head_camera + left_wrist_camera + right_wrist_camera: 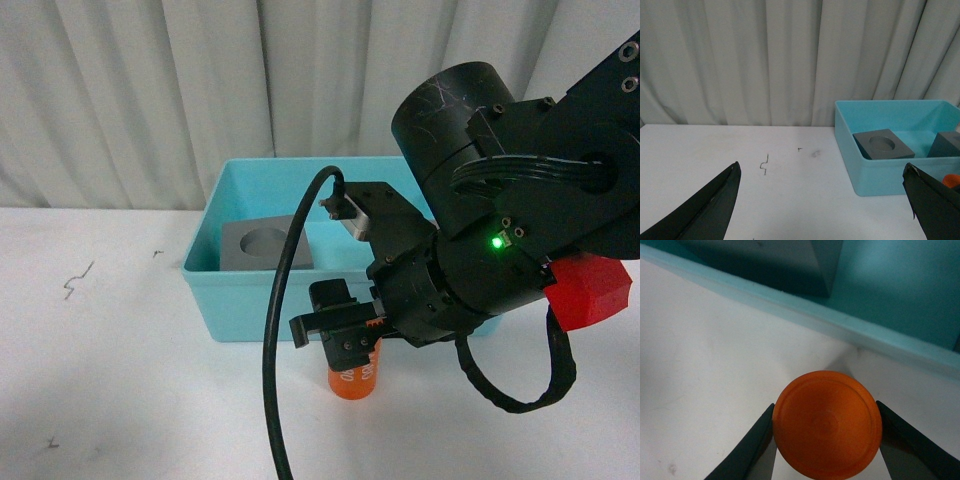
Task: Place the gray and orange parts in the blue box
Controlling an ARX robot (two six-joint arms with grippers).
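The right gripper (826,440) hugs the orange can (827,426) from both sides. Lift it straight up, then over the blue box (215,285) wall just beyond. The left gripper (825,200) is wide open.

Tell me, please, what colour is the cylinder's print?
White on the orange cylinder; front view shows it best.

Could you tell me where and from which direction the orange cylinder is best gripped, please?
Grip the orange cylinder on its curved sides near the top, coming from above. It stands upright on the table, flat end up, and the right gripper already straddles it.
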